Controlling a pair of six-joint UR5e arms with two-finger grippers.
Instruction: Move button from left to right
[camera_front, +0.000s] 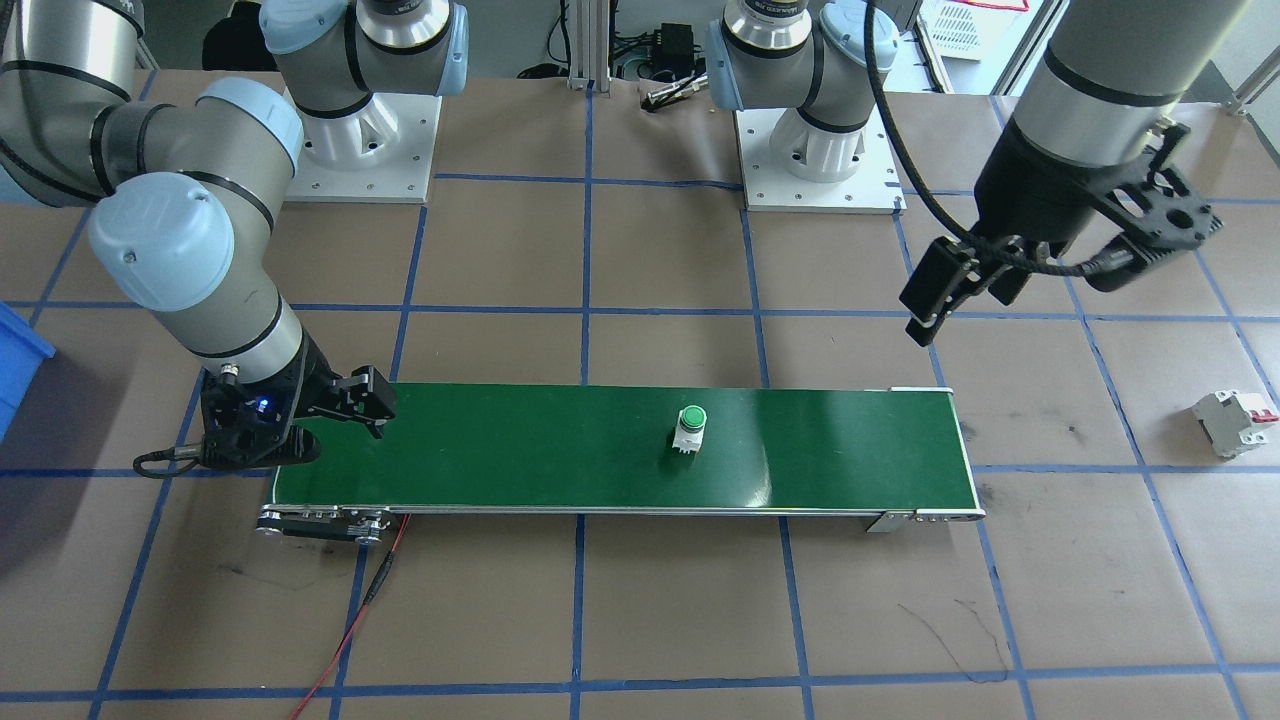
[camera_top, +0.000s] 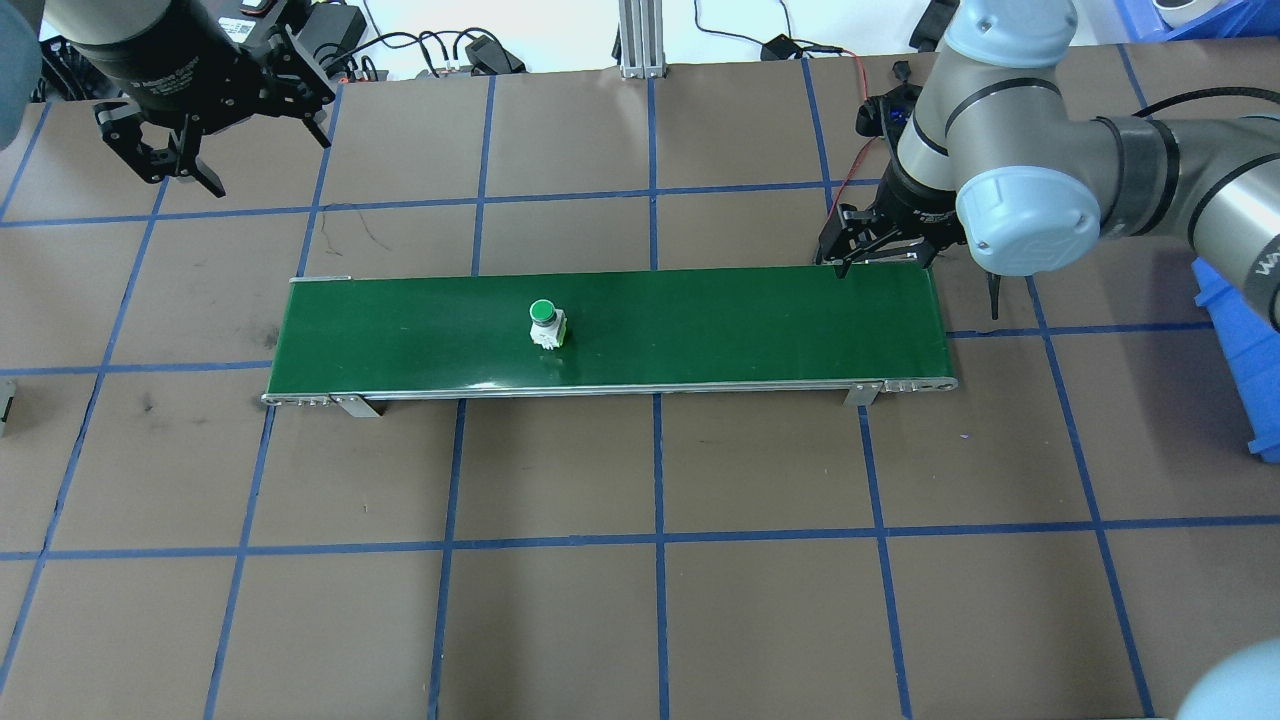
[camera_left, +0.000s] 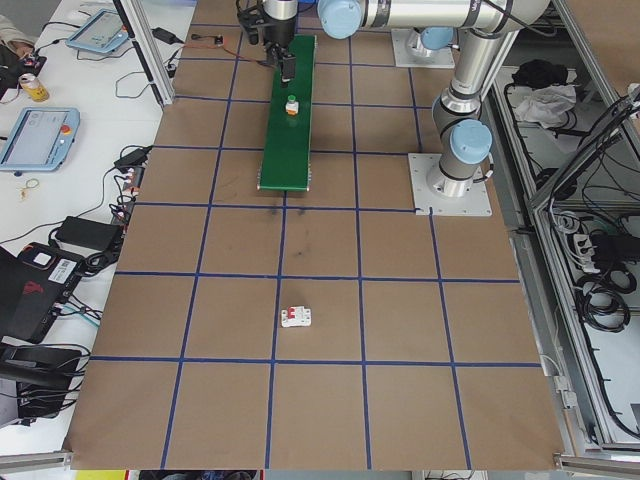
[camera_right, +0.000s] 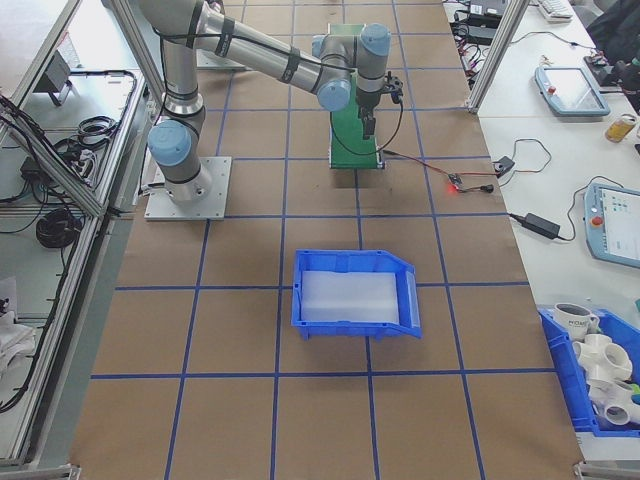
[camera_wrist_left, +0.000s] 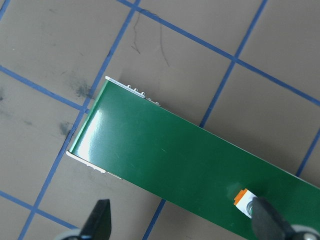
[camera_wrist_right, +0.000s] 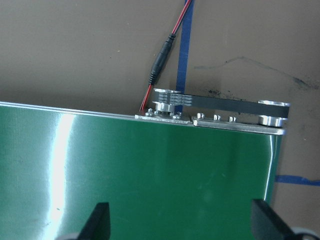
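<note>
From the overhead camera I see the green conveyor belt (camera_top: 700, 330) lying across the brown bench (camera_top: 640, 600), which is gridded with blue tape lines. The button (camera_top: 546, 323) stands upright on the belt, left of its centre, green cap up. My left hand (camera_top: 190, 165) hangs well apart from the belt, above the bench's far left corner, fingers spread and empty. My right hand (camera_top: 915, 285) sits over the belt's far right end, fingers apart, gripping nothing. A blue bin (camera_top: 1240, 340) shows at the right edge.
</note>
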